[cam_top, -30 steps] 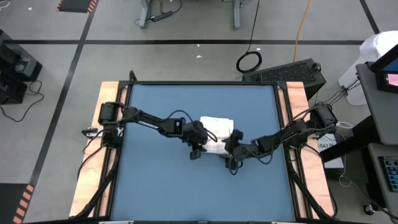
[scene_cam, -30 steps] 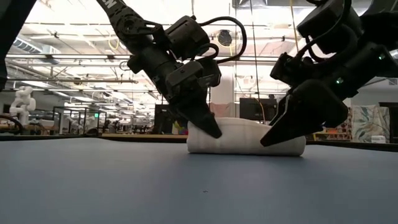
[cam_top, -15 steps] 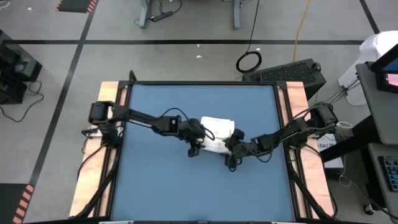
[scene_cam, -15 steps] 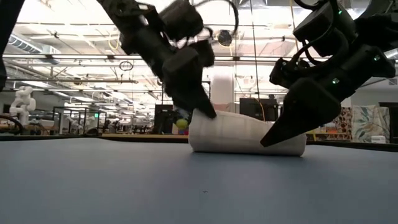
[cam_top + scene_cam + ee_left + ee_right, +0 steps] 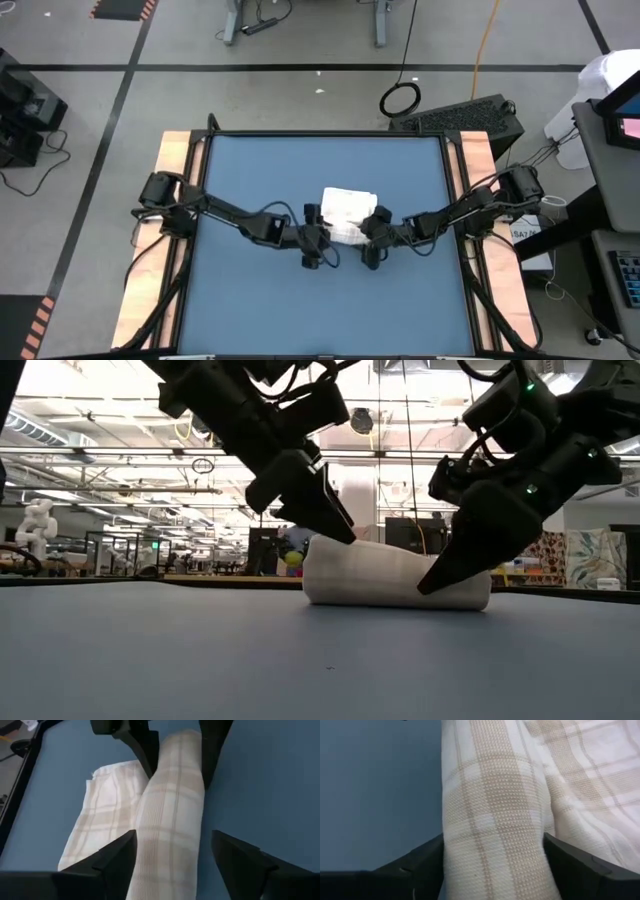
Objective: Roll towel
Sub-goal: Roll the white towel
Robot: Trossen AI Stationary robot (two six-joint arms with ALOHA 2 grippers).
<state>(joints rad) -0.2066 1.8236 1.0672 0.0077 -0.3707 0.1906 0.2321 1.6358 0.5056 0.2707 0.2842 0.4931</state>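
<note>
The towel [image 5: 349,203] lies mid-table. Its near part is wound into a roll [image 5: 395,574] that rests on the table, and its flat far part [image 5: 102,815] is spread beside the roll. My left gripper [image 5: 174,845] is open and straddles the roll's left end from above; in the low view its fingertips [image 5: 338,530] are level with the roll's top. My right gripper [image 5: 492,855] is open over the roll's right end, one fingertip [image 5: 430,584] down near the table. My left gripper has a gap between one finger [image 5: 235,855] and the roll; whether the other finger touches the cloth I cannot tell. My right gripper straddles the roll's right end [image 5: 490,820], slanting down from the table's right. The roll fills the space between both fingers [image 5: 422,860] and lies on the table.
The blue table [image 5: 260,300] has bare surface to the left, right and near side of the towel. Wooden rails [image 5: 165,200] run along both side edges. Beyond the table the low view shows a workshop room.
My left gripper has opened, let go of the roll's left end, risen from near the table to the roll's top and turned about its wrist. The roll's left end now stands rounder and higher.
</note>
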